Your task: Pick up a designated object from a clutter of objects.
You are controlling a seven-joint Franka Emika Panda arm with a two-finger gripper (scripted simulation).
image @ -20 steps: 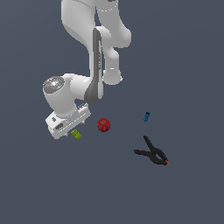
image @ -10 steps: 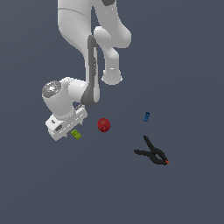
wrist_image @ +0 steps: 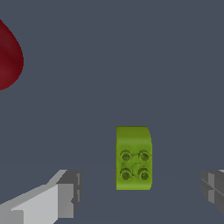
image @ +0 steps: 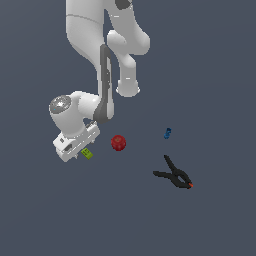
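The tiny lime-green studded rectangular block (wrist_image: 134,158) lies between the wide-open, empty pincer's (wrist_image: 140,192) fingers. Its long axis runs across the gap line.

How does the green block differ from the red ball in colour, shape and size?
The green block is lime green; the red ball is dark red. The block is rectangular with four studs; the ball is round. The block looks smaller than the ball. The block lies between the open gripper fingers; the ball lies apart from them. Both rest on the grey floor.
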